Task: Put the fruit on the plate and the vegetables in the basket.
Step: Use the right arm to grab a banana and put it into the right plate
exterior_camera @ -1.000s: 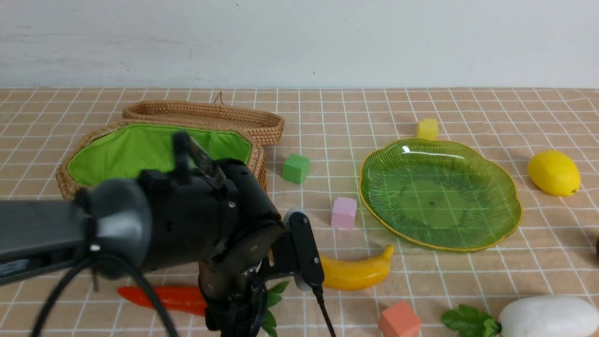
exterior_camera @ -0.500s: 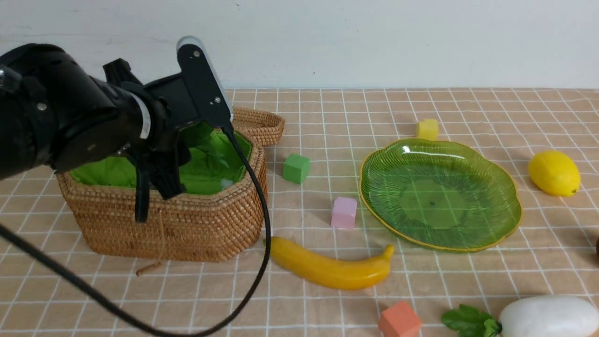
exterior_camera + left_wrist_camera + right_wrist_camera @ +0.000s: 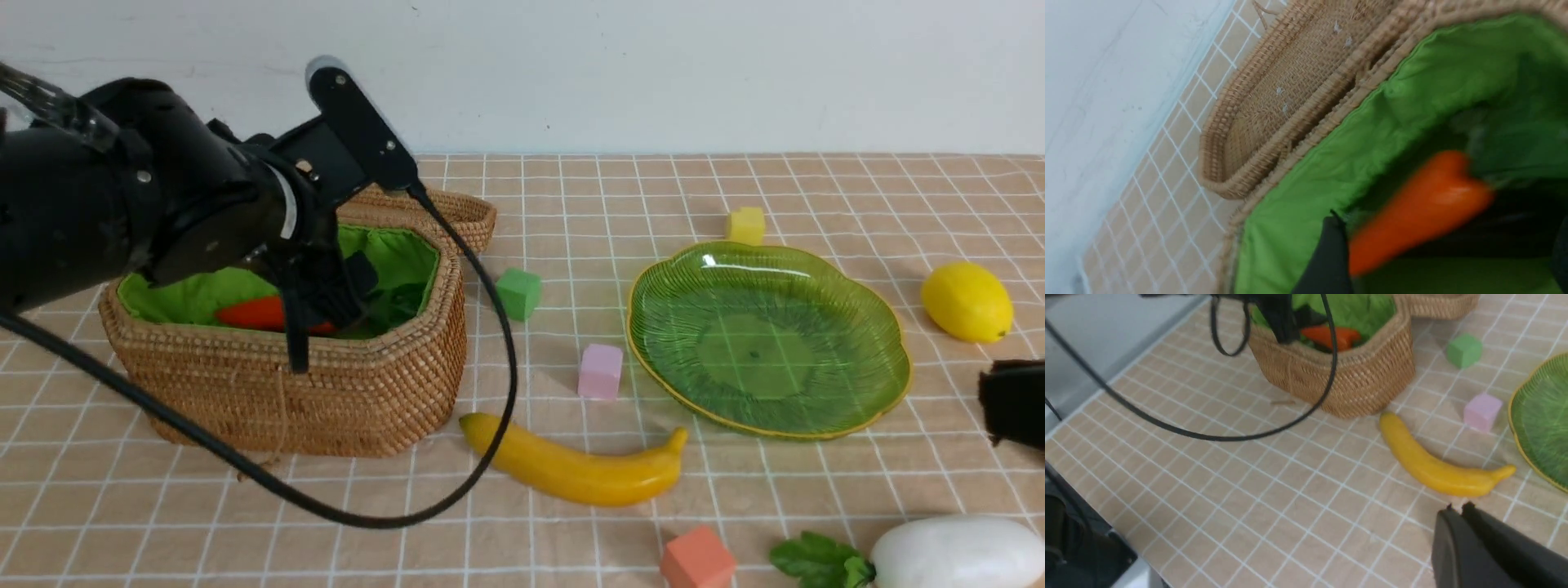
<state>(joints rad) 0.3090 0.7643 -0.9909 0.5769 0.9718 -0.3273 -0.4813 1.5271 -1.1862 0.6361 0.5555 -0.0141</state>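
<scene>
My left gripper (image 3: 322,314) hangs open over the wicker basket (image 3: 326,392); in the left wrist view (image 3: 1447,245) its jaws stand wide apart. The orange-red carrot (image 3: 249,314) is inside on the green lining, blurred in the left wrist view (image 3: 1412,204). My right gripper (image 3: 1457,506) is shut and empty, held high above the table, and shows at the right edge of the front view (image 3: 1012,400). The banana (image 3: 571,469) lies in front of the empty green plate (image 3: 767,339). The lemon (image 3: 966,300) is right of the plate. The white radish (image 3: 955,554) lies at front right. The eggplant and the dark round fruit are hidden.
The basket lid (image 3: 457,214) lies behind the basket. Foam cubes sit around: green (image 3: 517,293), pink (image 3: 600,371), yellow (image 3: 746,224) and orange (image 3: 695,559). My left arm's cable (image 3: 490,457) hangs in a loop in the air.
My left gripper rose from the front of the table to the basket with the carrot. The carrot is now in the basket, the jaws apart. My right gripper came into view at the right edge.
</scene>
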